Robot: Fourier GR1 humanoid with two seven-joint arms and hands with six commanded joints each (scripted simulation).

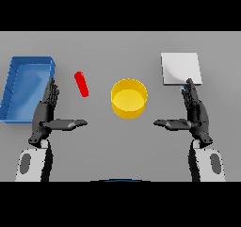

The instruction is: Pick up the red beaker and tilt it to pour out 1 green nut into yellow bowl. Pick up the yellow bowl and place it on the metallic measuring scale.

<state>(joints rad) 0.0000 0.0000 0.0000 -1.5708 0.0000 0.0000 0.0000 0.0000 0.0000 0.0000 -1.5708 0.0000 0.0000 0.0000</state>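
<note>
A slim red beaker (81, 84) lies tilted on the grey table, left of centre. The yellow bowl (129, 98) stands in the middle; I see nothing inside it. At the back right lies the flat metallic measuring scale (181, 68). My left hand (45, 113) is open, fingers straight and thumb stretched to the right, just below and left of the beaker, not touching it. My right hand (196, 114) is open too, thumb pointing left toward the bowl, fingertips reaching the scale's near edge. No green nut is visible.
A blue tray (14, 85) with raised walls sits at the far left, beside my left hand.
</note>
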